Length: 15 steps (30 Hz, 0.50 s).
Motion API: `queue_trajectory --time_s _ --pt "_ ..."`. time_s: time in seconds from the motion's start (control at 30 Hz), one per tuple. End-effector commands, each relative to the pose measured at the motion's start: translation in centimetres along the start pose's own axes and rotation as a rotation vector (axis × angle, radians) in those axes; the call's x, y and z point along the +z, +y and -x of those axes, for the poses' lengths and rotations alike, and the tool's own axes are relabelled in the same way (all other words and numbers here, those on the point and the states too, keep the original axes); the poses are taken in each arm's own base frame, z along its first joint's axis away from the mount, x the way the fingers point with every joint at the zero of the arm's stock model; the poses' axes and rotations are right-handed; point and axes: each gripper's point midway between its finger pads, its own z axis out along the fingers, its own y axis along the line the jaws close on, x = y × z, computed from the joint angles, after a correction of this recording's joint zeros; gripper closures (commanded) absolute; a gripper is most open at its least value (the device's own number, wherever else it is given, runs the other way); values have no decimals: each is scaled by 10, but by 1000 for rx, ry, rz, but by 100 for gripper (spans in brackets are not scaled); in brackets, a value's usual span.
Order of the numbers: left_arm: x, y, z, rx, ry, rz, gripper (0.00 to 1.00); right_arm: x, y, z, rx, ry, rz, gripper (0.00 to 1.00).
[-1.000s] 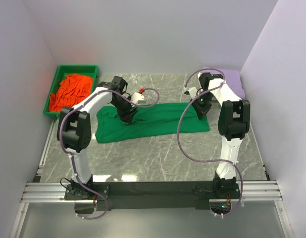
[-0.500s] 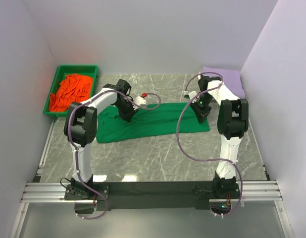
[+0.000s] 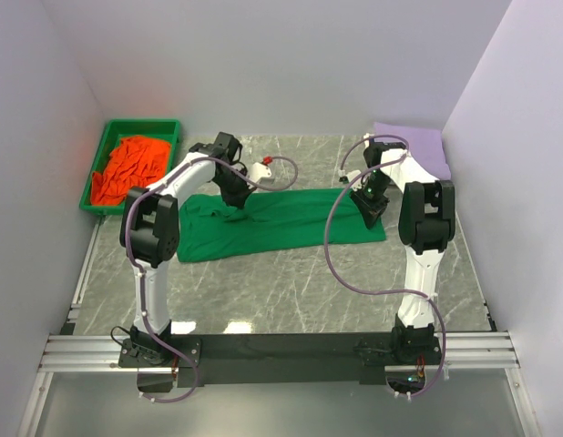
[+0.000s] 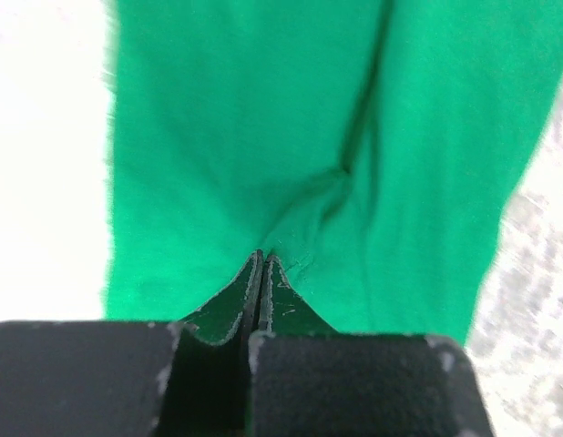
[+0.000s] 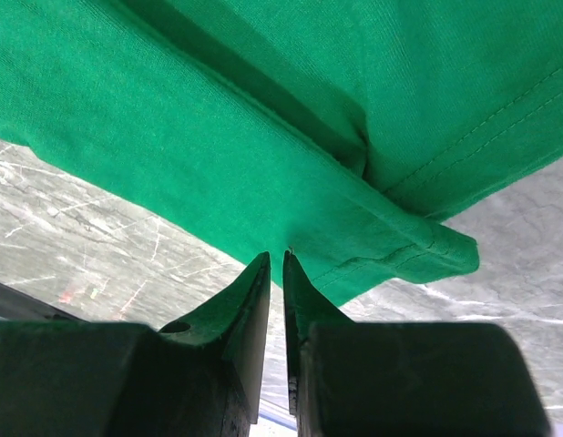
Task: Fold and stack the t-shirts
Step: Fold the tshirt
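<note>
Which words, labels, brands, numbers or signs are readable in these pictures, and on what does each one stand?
None readable.
Bright green cloth t-shirt, orange cloth t-shirt, lavender cloth t-shirt, green plastic tray: plain, no text.
Small white and red part by the left arm: too small to read.

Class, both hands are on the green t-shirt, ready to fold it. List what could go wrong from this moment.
1. The left hand pinches only a small pucker of the green t-shirt. It may hold just one layer, so the cloth could slip or bunch when lifted.
2. The right hand seems to grip right at the hem corner, a thin hold that might pull free.
3. The shirt's left end looks rumpled, so the fold could come out uneven.
</note>
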Motion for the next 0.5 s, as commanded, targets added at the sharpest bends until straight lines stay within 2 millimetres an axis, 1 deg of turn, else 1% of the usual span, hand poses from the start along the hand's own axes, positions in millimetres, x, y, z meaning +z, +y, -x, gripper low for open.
queue_trajectory --time_s 0.0,0.03,0.1,0.13,0.17,0.23,0.33,0.37,0.43,0.47 --pt "-8 25 19 8 -44 82 99 -8 -7 6 5 -20 -18 82" --pt "-8 33 24 6 -60 111 99 -8 -6 6 2 -18 -17 82" --pt "-3 40 24 -5 -58 125 99 -8 -6 6 4 -17 -17 82" --pt "-4 43 28 -7 -63 128 99 -8 -6 6 4 -17 -15 82" --pt "2 44 26 -15 -57 118 99 -8 -5 5 6 -14 -13 82" --pt "6 43 26 -20 -50 109 98 -9 -4 5 4 -13 -12 82" --pt "14 40 26 -31 -42 95 85 -8 -4 4 4 -11 -9 82" --pt "16 37 27 -34 -49 83 77 -8 -3 4 2 -12 -10 82" --pt "15 33 29 -44 -62 69 72 -8 -3 4 4 -10 -7 82" --pt "12 31 34 -48 -82 64 68 -9 -3 5 3 -14 -11 82"
